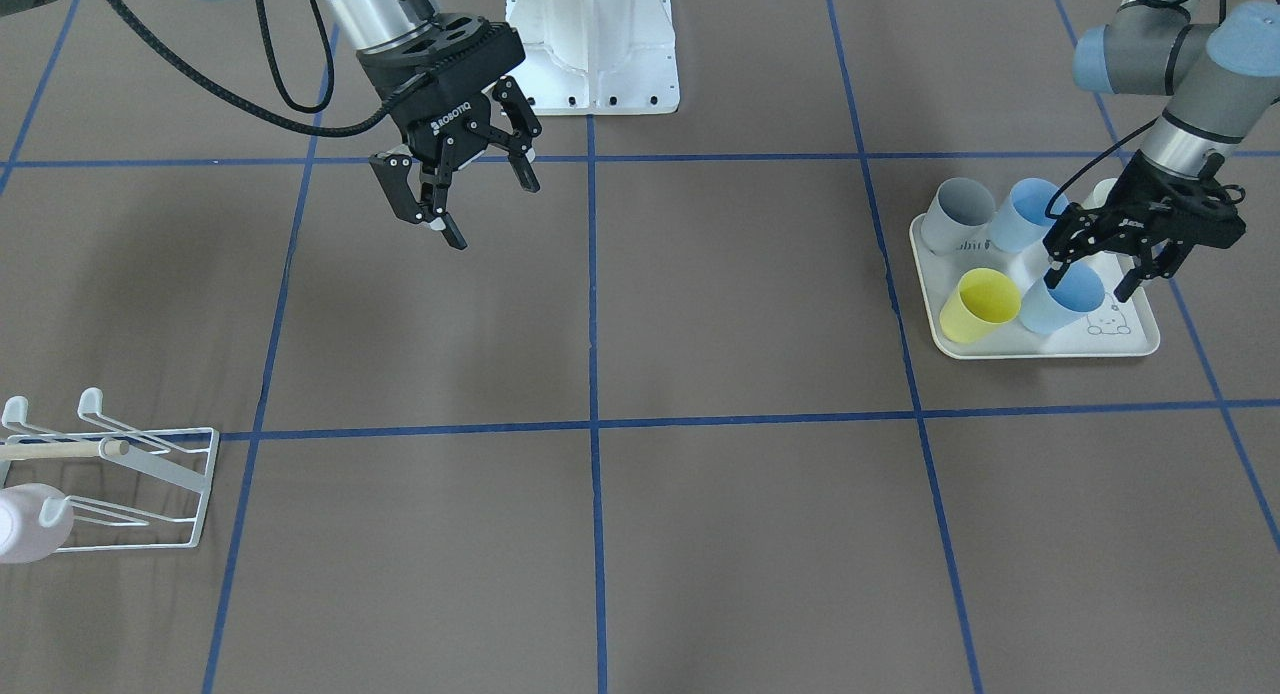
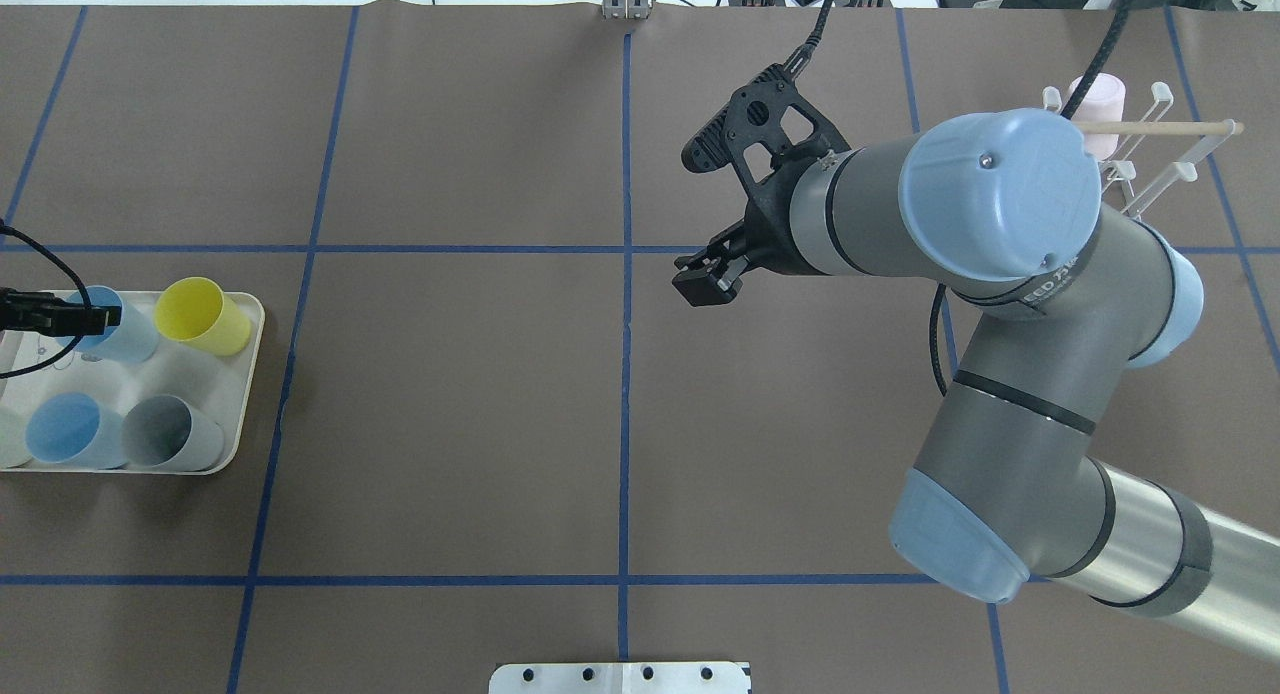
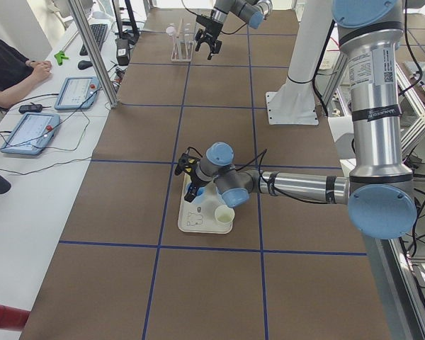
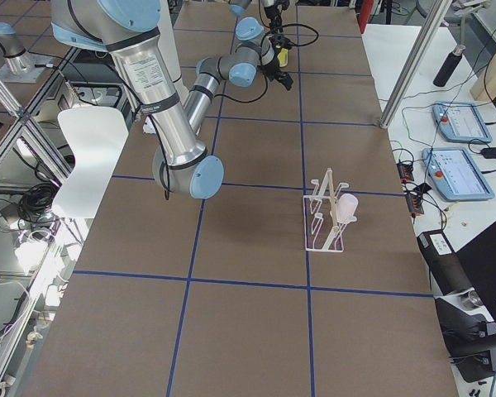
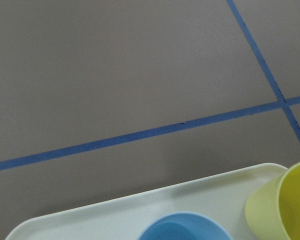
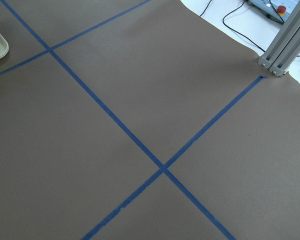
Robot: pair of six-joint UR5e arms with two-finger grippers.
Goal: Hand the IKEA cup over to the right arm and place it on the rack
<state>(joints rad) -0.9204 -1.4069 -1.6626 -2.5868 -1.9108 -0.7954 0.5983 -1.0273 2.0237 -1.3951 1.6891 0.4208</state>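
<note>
Several IKEA cups stand on a cream tray [image 1: 1040, 344]. One is a light-blue cup [image 1: 1070, 304], with a yellow cup [image 1: 980, 304] beside it. My left gripper [image 1: 1088, 286] hangs open just over the light-blue cup, one fingertip at its rim and the other outside it, holding nothing. In the left wrist view only the blue cup's rim [image 5: 180, 227] and the yellow cup [image 5: 285, 205] show. My right gripper [image 1: 495, 214] is open and empty above the table's middle. The white wire rack [image 1: 110, 474] stands far to my right and carries a pink cup [image 1: 30, 522].
Further back on the tray stand a grey cup [image 1: 958, 214] and another blue cup [image 1: 1030, 214]. Blue tape lines cross the brown table. The white robot base [image 1: 595, 44] is at the near edge. A person sits at tablets beyond the table's far side [image 3: 7, 67].
</note>
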